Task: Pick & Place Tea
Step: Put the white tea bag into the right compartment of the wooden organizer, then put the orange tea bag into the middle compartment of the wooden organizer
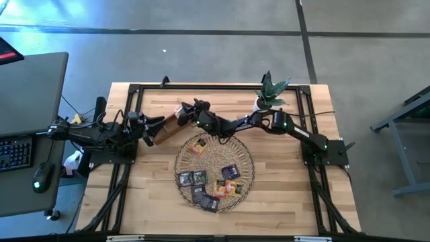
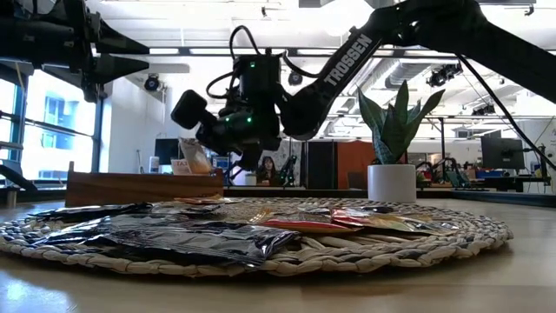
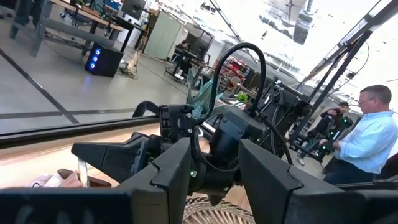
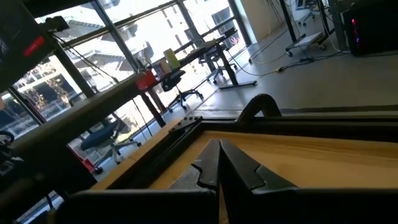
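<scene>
1. Over the far half of the desk (image 1: 282, 202): right arm stretched out long from its base at the right edge, elbow high, forearm running past the plant (image 1: 272, 91) toward the box (image 1: 168, 129).
2. Right hand (image 1: 184, 111) poised above the box's far end, tipped downward in the low view, wrist lit with small green lights.
3. Its two fingers (image 4: 208, 168) pressed together, no gap between them in its own wrist view.
4. Just under that hand, one pale sachet (image 2: 193, 156) standing upright out of the box; cannot tell whether touched or gripped.
5. Left arm laid nearly level from the left edge, pointing across at the box and at the other arm.
6. Left hand (image 1: 149, 131) right at the box's left end, fingers (image 3: 177, 180) spread apart, nothing between them, the right arm's wrist showing through the gap.
7. Rest of the tea (image 1: 208, 185) lying flat on the round woven tray (image 1: 248, 158) in the middle of the desk, nearer than the box.
8. Dark sachets clustered on the tray's near side, orange-and-white ones among them and one toward its far side, several overlapping.
9. Both hands well clear of the tray.
</scene>
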Available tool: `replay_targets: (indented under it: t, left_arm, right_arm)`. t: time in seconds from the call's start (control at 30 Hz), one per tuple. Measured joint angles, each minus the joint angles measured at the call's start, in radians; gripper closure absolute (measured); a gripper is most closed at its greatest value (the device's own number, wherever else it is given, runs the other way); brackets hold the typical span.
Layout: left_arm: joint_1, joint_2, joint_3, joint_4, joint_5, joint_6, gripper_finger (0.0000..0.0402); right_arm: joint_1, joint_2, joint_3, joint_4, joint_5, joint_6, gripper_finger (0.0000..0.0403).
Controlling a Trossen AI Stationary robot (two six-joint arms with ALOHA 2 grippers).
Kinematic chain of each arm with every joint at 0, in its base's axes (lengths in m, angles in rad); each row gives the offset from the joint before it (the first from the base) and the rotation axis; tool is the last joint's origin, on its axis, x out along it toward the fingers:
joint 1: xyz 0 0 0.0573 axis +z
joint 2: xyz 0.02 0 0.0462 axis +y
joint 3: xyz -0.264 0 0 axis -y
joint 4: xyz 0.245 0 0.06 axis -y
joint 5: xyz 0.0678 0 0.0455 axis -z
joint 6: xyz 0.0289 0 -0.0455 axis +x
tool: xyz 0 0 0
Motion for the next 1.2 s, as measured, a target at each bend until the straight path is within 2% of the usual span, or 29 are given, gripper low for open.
replay_targets:
  t: [0.13,0.63,0.7,0.87,0.93,1.03,1.2]
  left_arm:
    - [0.000,0.000,0.000,0.000,0.000,0.000,0.0266]
    - [0.000,0.000,0.000,-0.002,0.000,0.000,0.0266]
    - [0.000,0.000,0.000,-0.004,0.001,0.000,0.0266]
    - [0.000,0.000,0.000,-0.005,0.002,0.000,0.0266]
    - [0.000,0.000,0.000,-0.005,0.002,0.000,0.0266]
    - [0.000,0.000,0.000,-0.006,0.007,0.000,0.0266]
    - [0.000,0.000,0.000,-0.006,0.031,0.000,0.0266]
  right_arm:
    - [-0.010,0.000,0.000,0.000,-0.015,0.000,0.0398]
    - [-0.033,0.000,0.000,0.008,-0.058,0.038,0.0338]
    - [-0.034,0.000,0.000,0.027,-0.106,-0.009,0.0337]
    - [-0.033,-0.024,0.000,0.099,-0.296,-0.242,0.0352]
    - [-0.032,-0.066,0.000,0.018,-0.333,-0.289,0.0369]
    - [-0.034,-0.157,0.001,-0.199,-0.339,-0.369,0.0397]
    - [-0.037,-0.319,0.000,-0.596,-0.316,-0.570,0.0400]
